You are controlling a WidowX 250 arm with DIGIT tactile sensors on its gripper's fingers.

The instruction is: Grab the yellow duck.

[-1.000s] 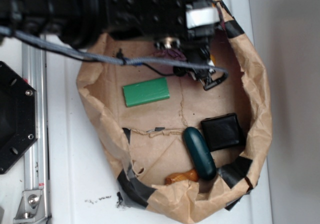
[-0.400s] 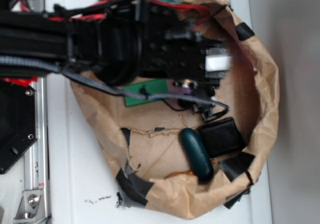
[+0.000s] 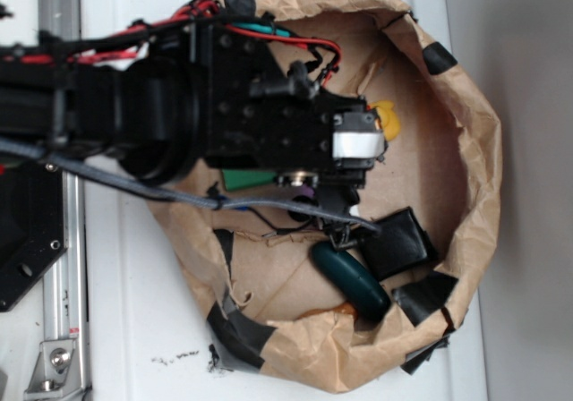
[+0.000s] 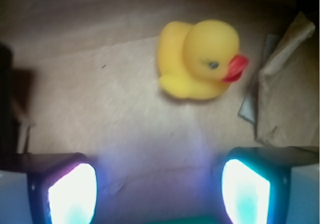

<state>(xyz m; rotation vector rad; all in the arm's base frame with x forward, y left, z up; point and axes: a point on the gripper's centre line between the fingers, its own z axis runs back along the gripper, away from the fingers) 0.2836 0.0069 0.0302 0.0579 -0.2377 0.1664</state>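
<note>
Inside the brown paper enclosure (image 3: 466,106), which stands on the white worktop (image 3: 134,329), the yellow duck (image 4: 200,59) lies on the paper floor close to the far wall. From the wrist view the duck is upright, with its red beak (image 4: 235,68) pointing to the right side of the picture. It is ahead of the claw (image 4: 160,189) and a little to the right of its middle line, apart from both fingers. The two fingers (image 4: 72,194) are seen at the lower corners of this view, wide apart, with paper and the edge of the green block between them, so the claw is open and it holds nothing.

From the exterior view the black arm (image 3: 179,115) covers the upper left part of the enclosure, and only a small part of the yellow duck (image 3: 389,119) shows just beside the end of the arm. Also in the enclosure are a green block (image 3: 246,180), mostly hidden under the arm, a black square object (image 3: 398,240), a dark teal oval object (image 3: 351,280) and an orange-brown object (image 3: 327,312) near the lower wall.
</note>
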